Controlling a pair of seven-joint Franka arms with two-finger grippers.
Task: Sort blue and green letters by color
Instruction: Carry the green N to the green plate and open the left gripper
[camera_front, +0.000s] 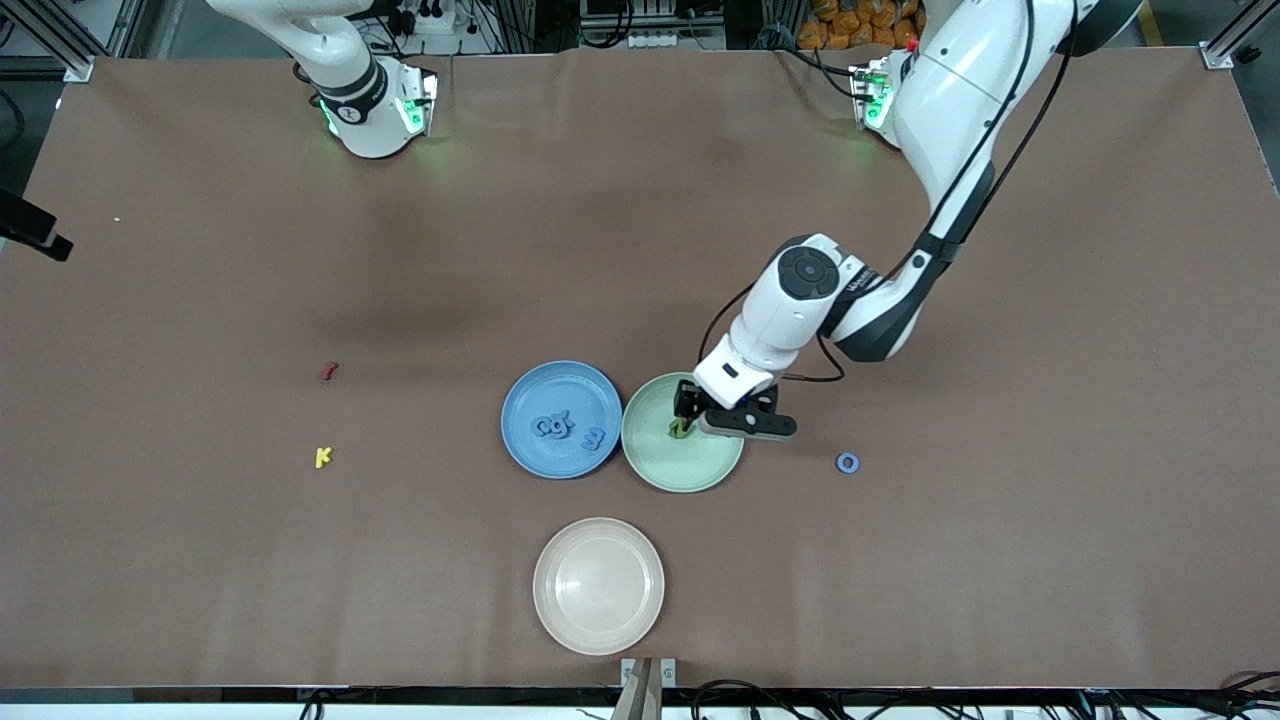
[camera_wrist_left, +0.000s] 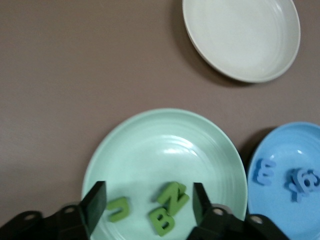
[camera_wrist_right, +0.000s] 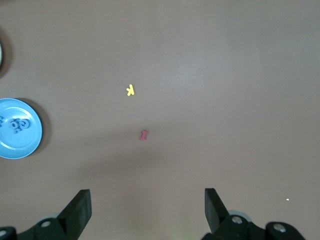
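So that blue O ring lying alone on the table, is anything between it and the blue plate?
Yes. The green plate lies between the blue O and the blue plate, and the left gripper hangs open over the green plate. Lifting the O over them should avoid both.

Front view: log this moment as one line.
left gripper: open over pale green plate holding olive green letters | right gripper: open, moving high above the table | periwinkle blue ring-shaped letter: on table, unsorted
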